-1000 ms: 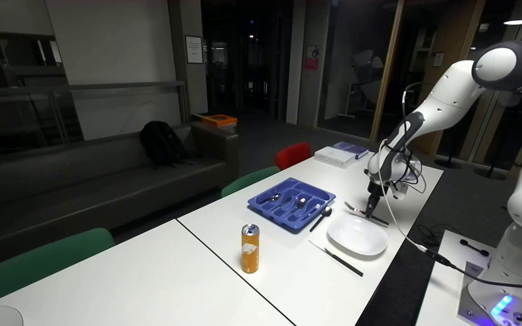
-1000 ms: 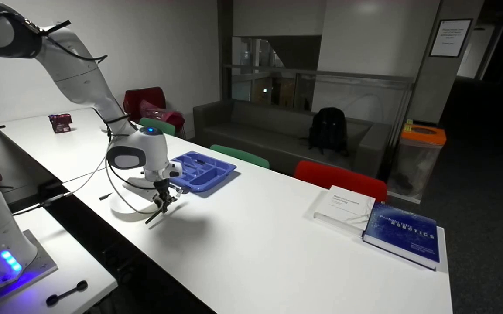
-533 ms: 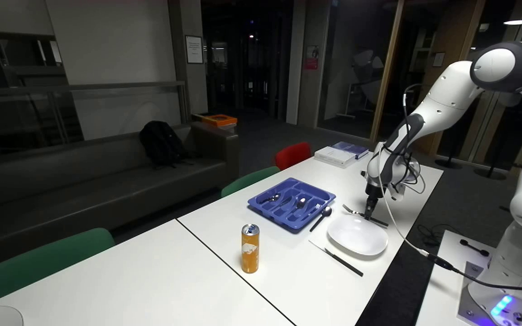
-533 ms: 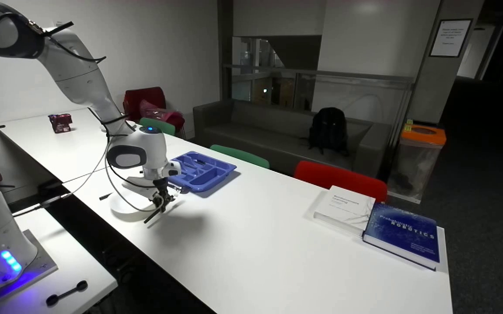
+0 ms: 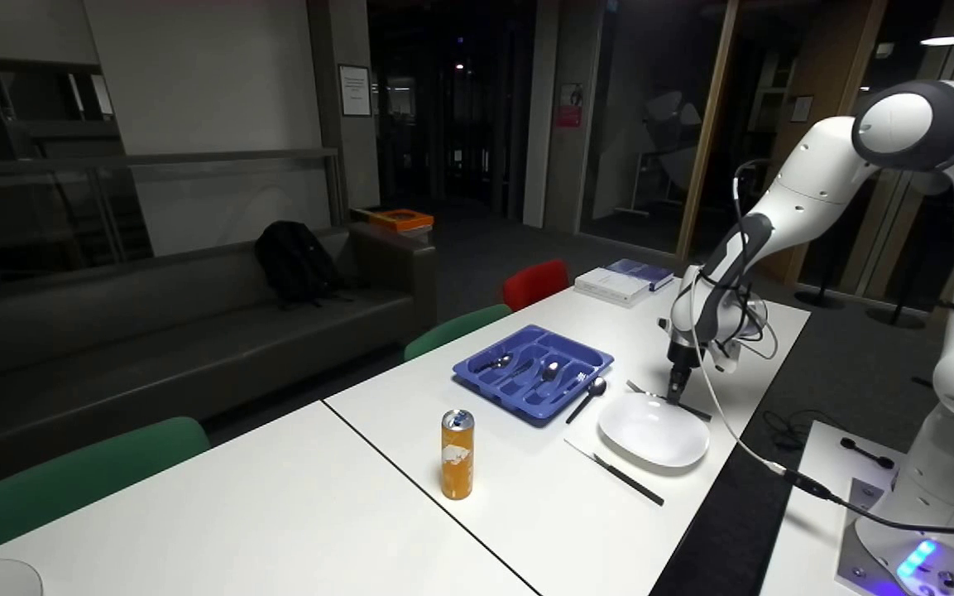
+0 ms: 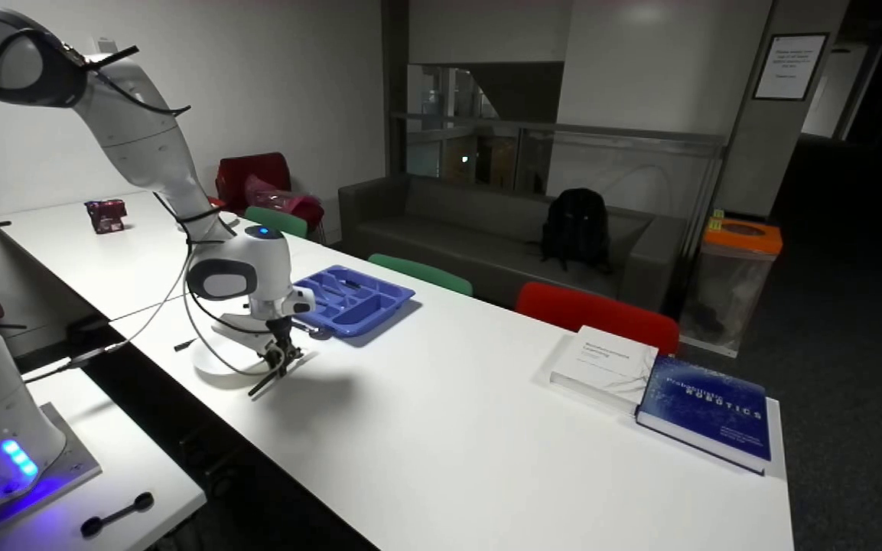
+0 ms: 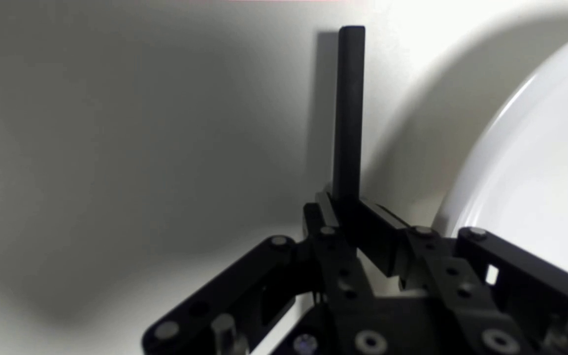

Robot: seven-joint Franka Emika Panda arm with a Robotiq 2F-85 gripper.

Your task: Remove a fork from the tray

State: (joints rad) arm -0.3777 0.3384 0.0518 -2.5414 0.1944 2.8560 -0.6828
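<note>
Fork (image 7: 349, 108): black handle pinched in the gripper's (image 7: 347, 204) nearly closed jaws.
Orange drink can (image 5: 457, 455): upright, left of the white plate (image 5: 653, 434), shown only in an exterior view.

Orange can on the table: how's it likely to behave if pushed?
The can stands upright, tall and narrow, so a push near the top would probably tip it. Its round body suggests it would roll once down. Fill level doesn't show, so weight is a guess.
</note>
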